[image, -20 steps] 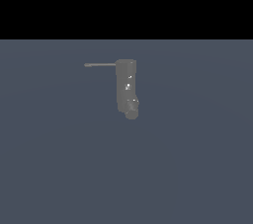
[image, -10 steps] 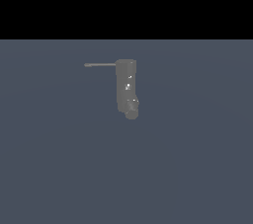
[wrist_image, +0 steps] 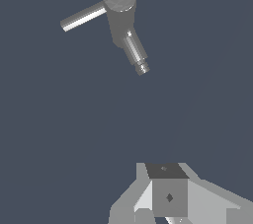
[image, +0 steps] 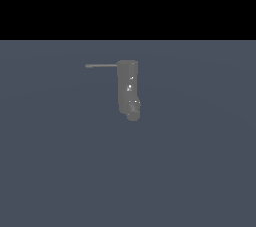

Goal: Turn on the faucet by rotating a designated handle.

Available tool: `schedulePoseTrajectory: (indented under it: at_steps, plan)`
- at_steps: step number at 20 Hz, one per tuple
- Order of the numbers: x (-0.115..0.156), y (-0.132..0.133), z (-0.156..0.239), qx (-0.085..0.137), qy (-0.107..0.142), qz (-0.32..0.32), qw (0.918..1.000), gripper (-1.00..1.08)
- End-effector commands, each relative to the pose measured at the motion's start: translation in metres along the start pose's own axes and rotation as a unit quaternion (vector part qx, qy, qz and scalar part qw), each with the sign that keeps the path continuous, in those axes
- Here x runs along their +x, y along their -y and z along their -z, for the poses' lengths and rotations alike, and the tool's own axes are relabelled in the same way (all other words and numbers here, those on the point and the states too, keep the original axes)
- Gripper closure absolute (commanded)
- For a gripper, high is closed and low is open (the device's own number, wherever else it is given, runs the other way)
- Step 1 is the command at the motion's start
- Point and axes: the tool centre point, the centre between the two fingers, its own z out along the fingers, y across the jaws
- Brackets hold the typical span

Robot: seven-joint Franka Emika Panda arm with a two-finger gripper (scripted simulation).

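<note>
In the exterior view the dull-grey faucet [image: 127, 88] stands upright on the slate-blue floor, with pale specks on its face and a round spout nub [image: 133, 112] at its lower end. Its handle [image: 101, 65], a thin straight rod, sticks out level from the body's top toward the exterior view's left. The wrist view looks down on the faucet [wrist_image: 120, 6], its handle [wrist_image: 83, 17] and its spout [wrist_image: 136, 53]. My gripper [wrist_image: 169, 188] shows only in the wrist view, well away from the faucet, touching nothing. Its fingers form one block with no gap between them. The arm is out of the exterior view.
A flat slate-blue floor [image: 190, 171] surrounds the faucet on all sides. A black band [image: 128, 3] fills the upper part of the exterior view.
</note>
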Motion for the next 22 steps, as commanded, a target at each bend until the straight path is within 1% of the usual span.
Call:
schedulePoseTrajectory:
  at_steps: [1,6,11,16,22]
  plan:
    - [0.006,0.014,-0.011,0.001,0.0,-0.025,0.9997,1.08]
    - [0.02,0.039,-0.031,0.002,0.001,-0.074,0.9973,1.08]
    - [0.036,0.063,-0.051,0.003,0.002,-0.121,0.9926,1.08]
    - [0.054,0.085,-0.071,0.004,0.003,-0.168,0.9858,1.08]
    - [0.078,0.108,-0.093,0.005,0.004,-0.221,0.9752,1.08]
